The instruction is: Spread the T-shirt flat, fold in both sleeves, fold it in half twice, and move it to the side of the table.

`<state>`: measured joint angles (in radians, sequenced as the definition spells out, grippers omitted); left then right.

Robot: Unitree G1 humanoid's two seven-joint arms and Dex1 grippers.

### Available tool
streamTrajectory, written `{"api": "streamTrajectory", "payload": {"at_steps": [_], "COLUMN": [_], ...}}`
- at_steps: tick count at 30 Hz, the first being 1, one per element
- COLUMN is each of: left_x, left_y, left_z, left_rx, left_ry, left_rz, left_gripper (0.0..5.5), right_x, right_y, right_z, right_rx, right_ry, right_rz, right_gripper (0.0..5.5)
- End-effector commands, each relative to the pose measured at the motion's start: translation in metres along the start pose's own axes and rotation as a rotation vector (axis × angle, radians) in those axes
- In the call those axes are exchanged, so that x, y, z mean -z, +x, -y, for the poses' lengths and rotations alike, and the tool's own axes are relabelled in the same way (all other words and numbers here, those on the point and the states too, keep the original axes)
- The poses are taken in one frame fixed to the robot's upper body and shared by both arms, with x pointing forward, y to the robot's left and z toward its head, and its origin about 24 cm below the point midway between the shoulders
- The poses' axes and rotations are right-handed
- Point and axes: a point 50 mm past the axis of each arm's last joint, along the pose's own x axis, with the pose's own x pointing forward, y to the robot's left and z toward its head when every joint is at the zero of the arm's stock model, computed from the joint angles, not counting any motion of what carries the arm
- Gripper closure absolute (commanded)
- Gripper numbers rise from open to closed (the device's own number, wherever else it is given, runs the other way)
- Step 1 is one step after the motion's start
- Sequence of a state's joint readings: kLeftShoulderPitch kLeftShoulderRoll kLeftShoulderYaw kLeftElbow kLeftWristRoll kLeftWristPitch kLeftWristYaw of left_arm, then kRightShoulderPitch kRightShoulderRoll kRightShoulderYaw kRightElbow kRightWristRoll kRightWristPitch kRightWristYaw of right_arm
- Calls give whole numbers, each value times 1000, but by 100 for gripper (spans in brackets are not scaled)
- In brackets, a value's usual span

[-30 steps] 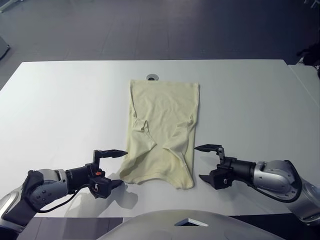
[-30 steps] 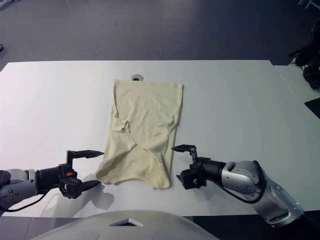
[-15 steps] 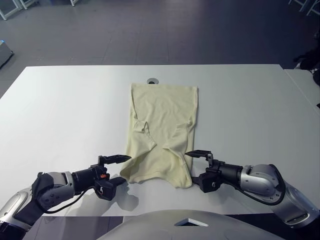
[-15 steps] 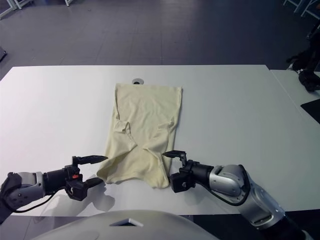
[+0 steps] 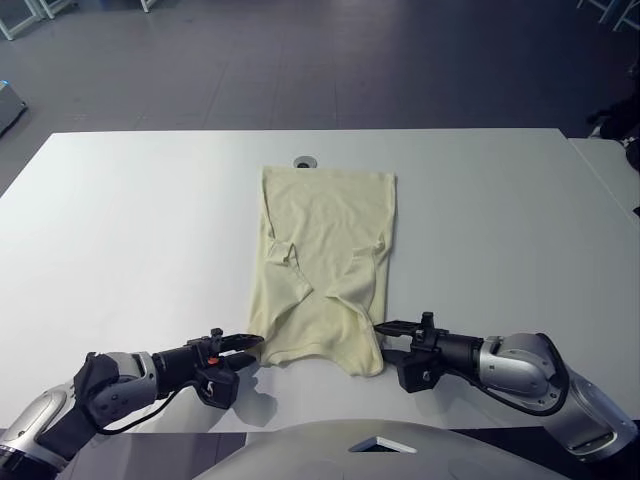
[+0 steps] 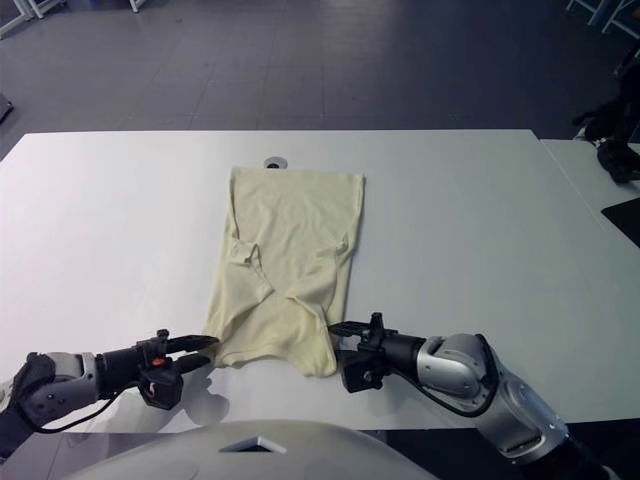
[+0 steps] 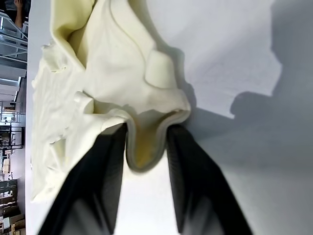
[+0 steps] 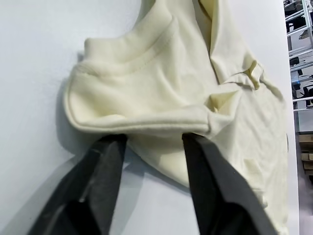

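A pale yellow T-shirt [image 5: 325, 250] lies on the white table [image 5: 120, 210] as a long narrow shape, sleeves folded inward, its collar end rumpled near the front edge. My left gripper [image 5: 236, 351] is closing at the shirt's near left corner, and in the left wrist view its fingers [image 7: 105, 181] straddle a fold of the fabric edge [image 7: 146, 152]. My right gripper [image 5: 392, 340] is open at the near right corner. There its fingers [image 8: 105, 166] stand either side of a folded fabric edge [image 8: 142, 120].
A round grey grommet [image 5: 303, 161] sits in the table just beyond the shirt's far edge. Bare tabletop stretches wide to the left and right of the shirt. Dark floor lies beyond the far edge.
Both grippers have slid inward and down to the shirt's near corners, and their fingers have narrowed around the fabric edge. The shirt has barely moved.
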<state>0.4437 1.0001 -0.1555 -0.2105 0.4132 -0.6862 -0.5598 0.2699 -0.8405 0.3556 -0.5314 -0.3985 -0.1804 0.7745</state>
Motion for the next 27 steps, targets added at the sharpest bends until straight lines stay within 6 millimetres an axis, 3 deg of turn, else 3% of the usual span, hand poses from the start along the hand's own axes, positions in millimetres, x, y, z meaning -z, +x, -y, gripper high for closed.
{"api": "streamTrajectory", "payload": {"at_steps": [1, 3, 10, 17, 27], "left_x": [3, 3, -9, -35, -46], "left_y": [4, 4, 9, 14, 11], "left_z": [17, 17, 0, -14, -12], "left_rx": [120, 119, 63, 125, 237], "left_ry": [-23, -25, -108, -184, -289], "left_rz": [-36, -35, 27, 109, 108], "left_gripper": [507, 545, 550, 550, 550], "right_x": [-4, -4, 5, 22, 28], "right_y": [0, 0, -8, -25, -47], "right_z": [2, 3, 6, 6, 14], "right_rx": [9, 14, 0, -112, -285], "right_ry": [-17, -19, -30, -10, -5], "right_rz": [14, 19, 0, -31, -61], "right_gripper": [415, 450, 548, 548, 548]}}
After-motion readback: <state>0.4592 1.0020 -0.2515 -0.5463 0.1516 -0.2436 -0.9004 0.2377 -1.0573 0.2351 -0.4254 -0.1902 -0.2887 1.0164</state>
